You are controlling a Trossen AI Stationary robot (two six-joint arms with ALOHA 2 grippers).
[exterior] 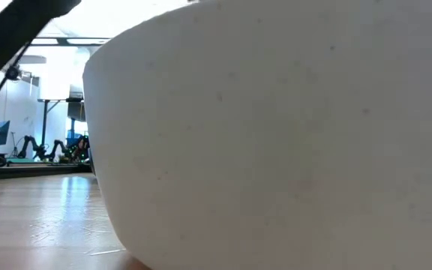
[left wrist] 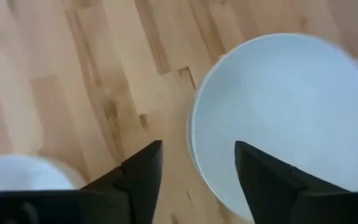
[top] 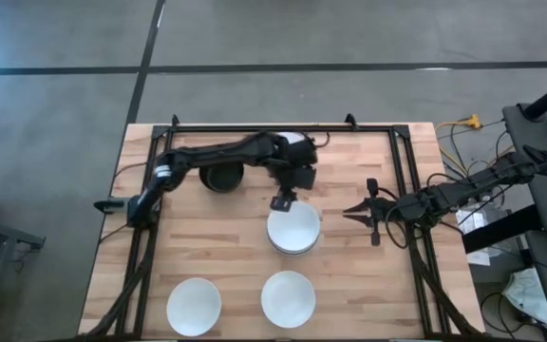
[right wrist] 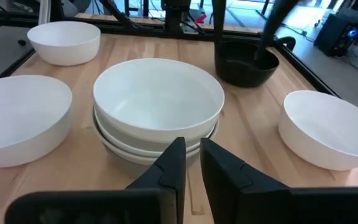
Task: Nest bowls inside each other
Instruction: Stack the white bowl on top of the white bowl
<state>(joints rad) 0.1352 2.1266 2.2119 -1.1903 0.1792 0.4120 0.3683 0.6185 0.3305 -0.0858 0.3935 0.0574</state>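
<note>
A stack of nested white bowls (top: 293,228) (right wrist: 157,106) stands mid-table. My left gripper (top: 283,201) (left wrist: 197,146) hangs open just above the stack's far rim; in the left wrist view one finger shows over the top bowl (left wrist: 284,118) and the other over bare wood, with nothing between them. A black bowl (top: 223,176) (right wrist: 247,62) rests far left of the stack. A white bowl (top: 299,142) sits at the far side, partly under the left arm. Two more white bowls (top: 194,306) (top: 288,297) sit by the near edge. My right gripper (top: 349,211) (right wrist: 192,144) waits right of the stack, shut and empty.
The near white bowl's wall (exterior: 276,135) fills almost the whole low view. Black frame rails (top: 402,171) run along the table's sides and far edge. Bare wood (top: 216,237) lies left of the stack.
</note>
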